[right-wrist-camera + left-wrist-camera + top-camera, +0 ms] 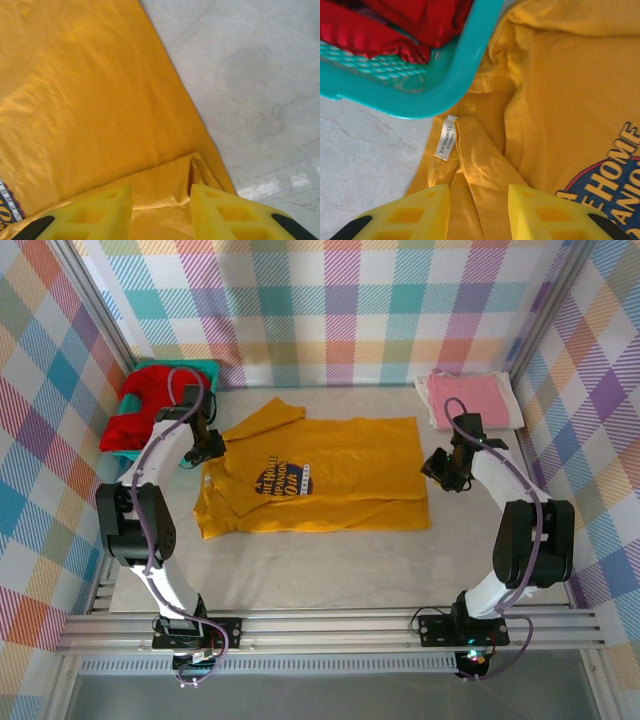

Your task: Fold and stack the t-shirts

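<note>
Left gripper (479, 192) part-open over the collar of 1 mustard t-shirt (340, 455), nothing gripped. Right gripper (161, 192) same, at its hem corner. Shirt spread mid-table (300, 560). 1 pink t-shirt (470, 400) folded, far right. 1 red t-shirt (150, 405) in 1 teal basket (445, 85), far left.

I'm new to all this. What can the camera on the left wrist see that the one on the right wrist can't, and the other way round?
Left wrist camera: the teal basket with the red shirt in it, and a white neck label on the yellow shirt.
Right wrist camera: that shirt's long straight edge, ending in a small folded-over corner.
Both: the yellow shirt, bare grey table beside it, and the arm's own yellow-fingered gripper, the left gripper or the right gripper, jaws apart over the cloth.
</note>
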Controlling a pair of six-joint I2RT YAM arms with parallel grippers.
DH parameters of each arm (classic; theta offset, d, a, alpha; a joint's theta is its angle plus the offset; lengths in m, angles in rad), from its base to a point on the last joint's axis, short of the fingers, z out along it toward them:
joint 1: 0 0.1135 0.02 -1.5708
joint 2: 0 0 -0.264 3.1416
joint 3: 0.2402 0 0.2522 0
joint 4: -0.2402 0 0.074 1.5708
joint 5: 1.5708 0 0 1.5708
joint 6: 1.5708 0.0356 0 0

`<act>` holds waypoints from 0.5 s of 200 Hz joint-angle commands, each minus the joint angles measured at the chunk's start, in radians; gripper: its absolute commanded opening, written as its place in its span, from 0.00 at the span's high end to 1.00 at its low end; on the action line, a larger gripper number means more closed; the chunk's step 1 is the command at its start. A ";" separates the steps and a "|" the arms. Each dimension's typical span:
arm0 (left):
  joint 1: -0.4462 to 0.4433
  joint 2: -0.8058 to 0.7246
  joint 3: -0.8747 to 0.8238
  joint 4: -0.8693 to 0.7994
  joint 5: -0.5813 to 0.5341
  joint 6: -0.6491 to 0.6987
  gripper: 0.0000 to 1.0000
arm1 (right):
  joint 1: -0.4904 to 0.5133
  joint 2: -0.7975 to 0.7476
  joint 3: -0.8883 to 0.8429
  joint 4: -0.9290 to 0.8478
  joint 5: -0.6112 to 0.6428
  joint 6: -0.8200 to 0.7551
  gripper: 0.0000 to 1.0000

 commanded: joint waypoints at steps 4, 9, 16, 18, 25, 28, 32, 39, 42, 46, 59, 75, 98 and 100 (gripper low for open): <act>-0.025 -0.145 -0.069 0.016 0.027 -0.054 0.49 | 0.036 -0.125 -0.007 -0.003 -0.045 -0.062 0.60; -0.025 -0.171 -0.110 0.033 0.046 -0.071 0.49 | 0.047 -0.145 -0.019 0.003 -0.046 -0.074 0.60; -0.026 -0.204 -0.175 0.064 0.079 -0.092 0.48 | 0.068 -0.177 -0.040 0.015 -0.051 -0.088 0.58; -0.026 -0.212 -0.193 0.073 0.090 -0.097 0.48 | 0.073 -0.186 -0.047 0.020 -0.052 -0.092 0.58; -0.025 -0.234 -0.248 0.098 0.122 -0.118 0.48 | 0.091 -0.215 -0.073 0.042 -0.068 -0.107 0.57; -0.026 -0.239 -0.271 0.107 0.135 -0.127 0.48 | 0.104 -0.226 -0.086 0.054 -0.073 -0.113 0.57; -0.027 -0.245 -0.297 0.118 0.152 -0.139 0.48 | 0.116 -0.239 -0.101 0.068 -0.078 -0.119 0.56; -0.031 -0.254 -0.337 0.142 0.187 -0.154 0.48 | 0.137 -0.263 -0.128 0.093 -0.080 -0.127 0.56; -0.032 -0.256 -0.354 0.151 0.198 -0.163 0.48 | 0.145 -0.271 -0.142 0.105 -0.080 -0.132 0.56; -0.038 -0.257 -0.372 0.163 0.207 -0.173 0.48 | 0.154 -0.280 -0.158 0.124 -0.083 -0.139 0.56; -0.053 -0.252 -0.428 0.209 0.228 -0.197 0.48 | 0.177 -0.292 -0.192 0.156 -0.081 -0.152 0.56; -0.068 -0.214 -0.456 0.234 0.224 -0.211 0.48 | 0.189 -0.282 -0.203 0.171 -0.089 -0.155 0.56; -0.072 -0.156 -0.468 0.272 0.223 -0.220 0.49 | 0.201 -0.260 -0.194 0.187 -0.097 -0.157 0.56; -0.073 -0.153 -0.469 0.277 0.223 -0.221 0.49 | 0.203 -0.258 -0.191 0.189 -0.097 -0.156 0.56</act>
